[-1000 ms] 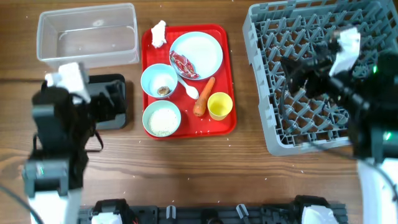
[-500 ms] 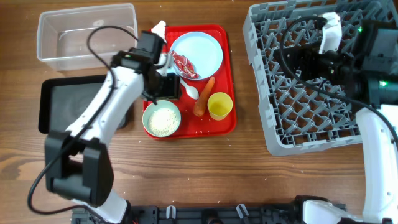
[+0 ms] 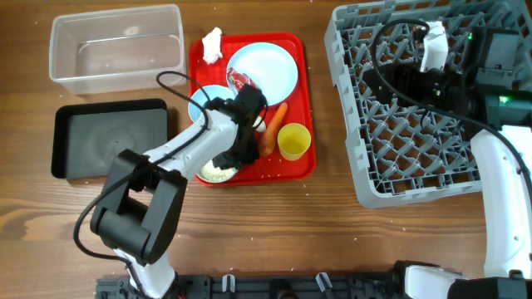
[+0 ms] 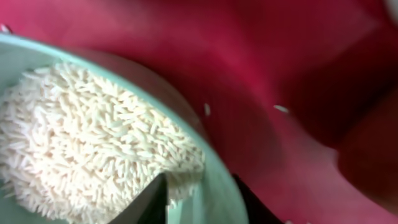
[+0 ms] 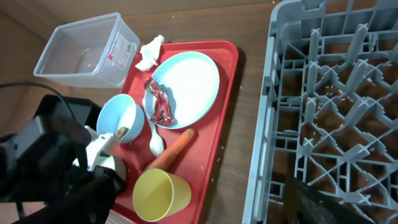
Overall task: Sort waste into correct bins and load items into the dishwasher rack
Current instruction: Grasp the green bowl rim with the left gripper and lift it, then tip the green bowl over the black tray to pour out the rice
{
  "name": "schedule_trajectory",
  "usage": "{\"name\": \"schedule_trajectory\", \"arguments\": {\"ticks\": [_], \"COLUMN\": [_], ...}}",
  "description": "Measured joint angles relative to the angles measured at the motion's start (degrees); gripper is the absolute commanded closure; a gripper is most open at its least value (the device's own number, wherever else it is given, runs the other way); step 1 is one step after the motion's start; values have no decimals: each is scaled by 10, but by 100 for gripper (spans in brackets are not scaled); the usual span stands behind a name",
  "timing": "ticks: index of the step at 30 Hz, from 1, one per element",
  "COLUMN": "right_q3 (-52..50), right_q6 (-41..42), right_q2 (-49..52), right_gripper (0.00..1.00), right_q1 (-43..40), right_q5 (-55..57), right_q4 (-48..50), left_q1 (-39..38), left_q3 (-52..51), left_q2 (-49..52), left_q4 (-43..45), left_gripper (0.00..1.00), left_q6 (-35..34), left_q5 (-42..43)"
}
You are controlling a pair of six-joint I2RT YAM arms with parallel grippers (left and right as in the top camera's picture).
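Observation:
My left gripper is down at the pale green bowl, which is full of white rice. One finger is inside on the rice and the other is outside, closing on the rim. From above, the bowl sits at the red tray's front left. Also on the tray are the blue plate with the wrapper, the tissue, carrot, yellow cup, spoon and a blue bowl holding the brown lump. My right gripper hangs open over the grey rack.
The clear tub stands at the far left, with the black tray just in front of it. The red serving tray lies between these bins and the rack. Loose rice grains lie on the tray and in the rack.
The left arm swung from over the black tray to the red tray, and its jaws narrowed onto the green bowl's rim. The right arm came down slightly over the rack.

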Motion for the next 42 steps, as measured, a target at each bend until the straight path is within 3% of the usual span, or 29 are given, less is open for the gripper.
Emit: {"name": "schedule_trajectory", "arguments": {"ticks": [2, 5, 10, 11, 17, 19, 21, 22, 31, 34, 37, 42], "right_q3": [0, 0, 0, 0, 0, 0, 0, 0, 0, 0, 0, 0], "right_q6": [0, 0, 0, 0, 2, 2, 2, 2, 2, 2, 2, 2], "right_q2": [0, 0, 0, 0, 0, 0, 0, 0, 0, 0, 0, 0], "right_gripper": [12, 12, 10, 6, 4, 4, 4, 4, 4, 4, 4, 4], "right_q1": [0, 0, 0, 0, 0, 0, 0, 0, 0, 0, 0, 0], "right_q5": [0, 0, 0, 0, 0, 0, 0, 0, 3, 7, 7, 7], "right_q4": [0, 0, 0, 0, 13, 12, 12, 12, -2, -5, -5, -5], "left_q1": [0, -1, 0, 0, 7, 8, 7, 7, 7, 9, 36, 132], "left_q3": [-7, -7, 0, 3, 37, 45, 45, 45, 47, 60, 76, 88], "left_q2": [0, 0, 0, 0, 0, 0, 0, 0, 0, -1, -35, -142], "left_q4": [7, 21, 6, -2, -8, -6, -6, -7, -3, -49, -99, -101], "left_gripper": [87, 90, 75, 72, 70, 75, 94, 96, 96, 96, 96, 96], "left_q6": [-2, -2, -2, -2, -2, -2, -2, -1, -2, -2, 10, 70], "left_q5": [-2, -5, -7, -6, -6, -6, -8, -11, -24, -19, -1, 64]}}
